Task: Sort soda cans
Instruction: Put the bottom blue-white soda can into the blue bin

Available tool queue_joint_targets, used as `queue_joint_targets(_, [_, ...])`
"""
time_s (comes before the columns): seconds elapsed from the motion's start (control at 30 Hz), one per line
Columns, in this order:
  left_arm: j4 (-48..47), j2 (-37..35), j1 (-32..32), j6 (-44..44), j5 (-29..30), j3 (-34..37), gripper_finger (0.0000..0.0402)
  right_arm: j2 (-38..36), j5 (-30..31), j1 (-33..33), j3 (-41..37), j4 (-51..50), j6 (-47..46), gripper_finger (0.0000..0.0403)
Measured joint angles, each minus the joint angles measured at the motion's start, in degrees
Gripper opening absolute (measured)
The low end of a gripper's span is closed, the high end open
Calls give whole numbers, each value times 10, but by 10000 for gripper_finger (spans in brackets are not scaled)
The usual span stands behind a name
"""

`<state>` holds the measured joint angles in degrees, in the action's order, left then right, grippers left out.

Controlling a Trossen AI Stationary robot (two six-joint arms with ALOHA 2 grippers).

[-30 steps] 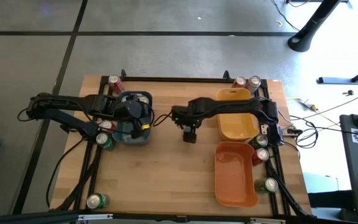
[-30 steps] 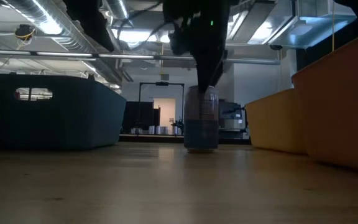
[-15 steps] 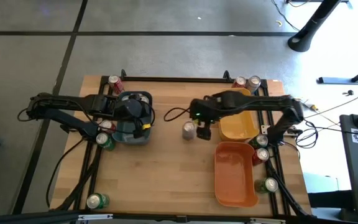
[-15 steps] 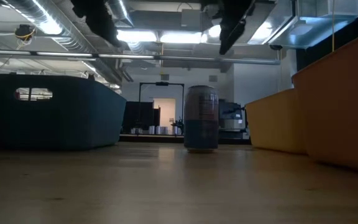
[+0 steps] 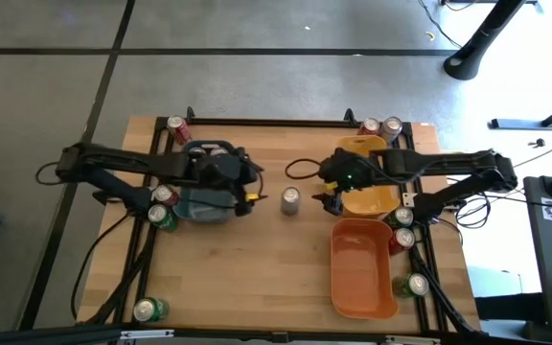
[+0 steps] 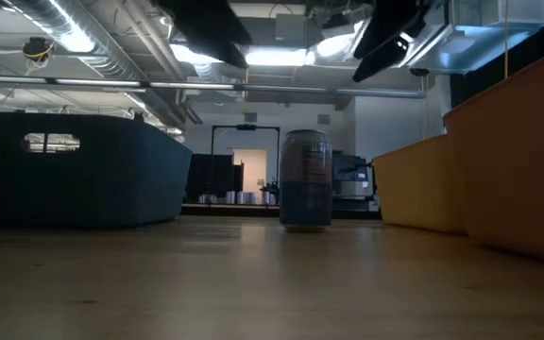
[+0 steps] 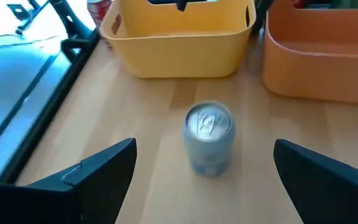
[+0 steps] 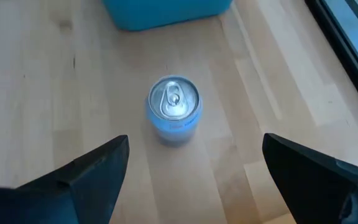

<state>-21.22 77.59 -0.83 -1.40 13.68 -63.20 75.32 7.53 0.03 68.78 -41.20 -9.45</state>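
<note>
A silver soda can (image 5: 290, 199) stands upright on its base in the middle of the table, free of both grippers. It also shows in the low view (image 6: 305, 179) and in both wrist views (image 7: 209, 137) (image 8: 174, 109). My left gripper (image 5: 248, 195) hovers to the can's left, just past the blue-grey bin (image 5: 202, 199). Its fingers are spread wide and face the can (image 7: 204, 155). My right gripper (image 5: 332, 199) hovers to the can's right, at the yellow bin's edge (image 5: 367, 192), and is open too (image 8: 196, 142).
An orange bin (image 5: 360, 268) sits near the table's right front. Other cans stand along the table's sides: red ones (image 5: 175, 126) (image 5: 370, 126) at the far edge, green ones (image 5: 166, 217) (image 5: 149, 309) (image 5: 415, 285), and a red one (image 5: 402, 238) on the right. Bare wood lies in front of the silver can.
My right gripper has come off the silver can, risen, and drawn back toward the table's right, to the yellow bin. The can stays upright where it was set. My left gripper has moved right from over the blue-grey bin toward the can.
</note>
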Motion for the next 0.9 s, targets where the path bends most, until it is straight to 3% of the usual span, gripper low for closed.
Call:
queue_joint_targets(0.47, [216,171,8,-73,-11,0,367,-7,7,12,-78,29,-51,367])
queue_joint_targets(0.9, [261,240,6,-102,27,0,367,-7,80,77,-86,39,-68,367])
